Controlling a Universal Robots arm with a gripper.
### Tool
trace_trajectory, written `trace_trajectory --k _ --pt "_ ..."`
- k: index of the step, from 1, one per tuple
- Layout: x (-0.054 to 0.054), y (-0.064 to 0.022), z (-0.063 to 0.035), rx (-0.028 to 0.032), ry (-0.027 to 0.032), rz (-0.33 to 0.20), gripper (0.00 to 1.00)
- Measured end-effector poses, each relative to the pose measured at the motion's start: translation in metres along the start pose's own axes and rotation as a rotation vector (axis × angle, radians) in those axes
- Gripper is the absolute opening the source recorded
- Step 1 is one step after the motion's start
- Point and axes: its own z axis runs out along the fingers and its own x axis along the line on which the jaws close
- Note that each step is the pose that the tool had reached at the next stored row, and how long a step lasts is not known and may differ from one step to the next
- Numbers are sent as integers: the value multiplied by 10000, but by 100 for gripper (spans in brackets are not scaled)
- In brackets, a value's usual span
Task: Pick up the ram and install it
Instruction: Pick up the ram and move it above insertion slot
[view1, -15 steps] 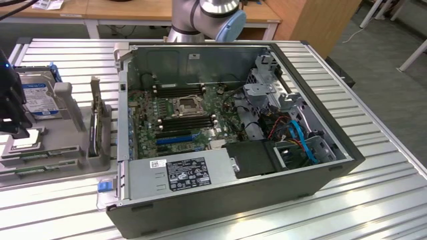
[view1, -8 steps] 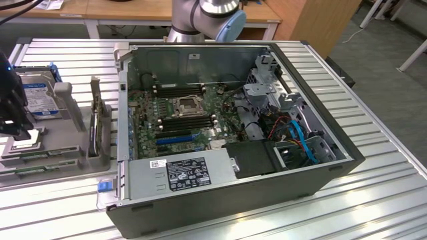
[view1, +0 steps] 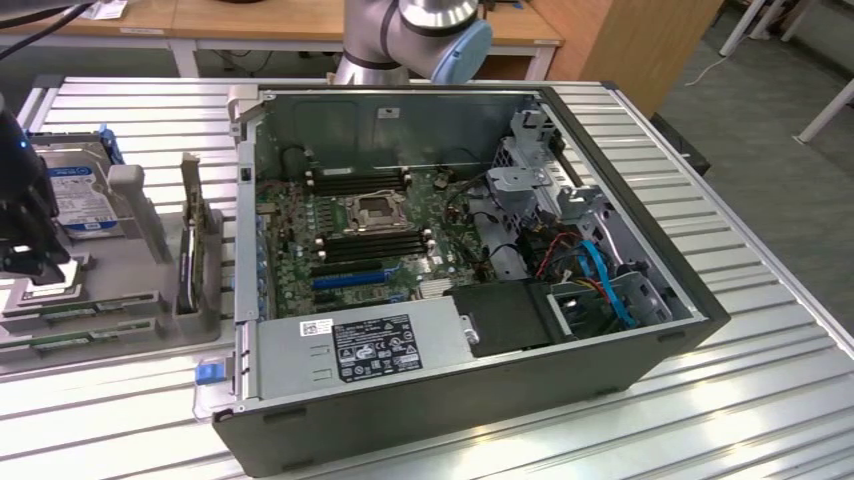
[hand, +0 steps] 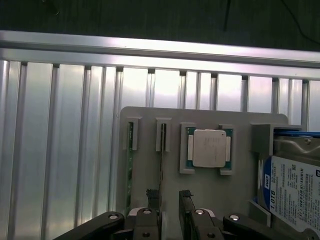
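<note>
Two green ram sticks stand on edge in slots of a grey holder tray (hand: 210, 120). One ram stick (hand: 130, 170) is the outer one, and the other ram stick (hand: 161, 160) runs right up to one of my fingers (hand: 151, 200). My gripper (hand: 170, 197) hovers above the tray, open, with bare tray between its fingers. In the exterior view the black gripper (view1: 30, 262) hangs at the far left over the tray, with the ram sticks (view1: 80, 310) just beside it. Black memory slots (view1: 376, 232) lie on the motherboard inside the open case.
A silver CPU (hand: 209, 148) and a blue-labelled hard drive (hand: 295, 185) share the tray. An upright card (view1: 198, 262) stands at the edge of the tray next to the open computer case (view1: 627, 215), with its power supply (view1: 360, 348) in front. Ribbed metal tabletop (hand: 60, 140) surrounds everything.
</note>
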Motion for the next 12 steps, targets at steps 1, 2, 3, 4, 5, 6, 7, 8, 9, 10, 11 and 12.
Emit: trace_trajectory --k 1,2,3,4,5,6,7,8,9,10,11,12 --pt "0 0 8 0 0 0 30" --pt "1 -1 16 0 0 0 30" --pt "1 -1 24 0 0 0 30" --pt "1 -1 32 0 0 -1 30" --pt "1 -2 40 0 0 0 30" --pt "1 -2 48 -1 0 0 30" --pt "1 -2 55 0 0 0 30" --pt "1 -2 63 -1 0 0 30" --pt "1 -3 72 -1 0 0 30" --pt "2 -3 79 0 0 0 30" --pt "2 -3 87 0 0 0 30" --pt "2 -4 94 -1 0 -1 30"
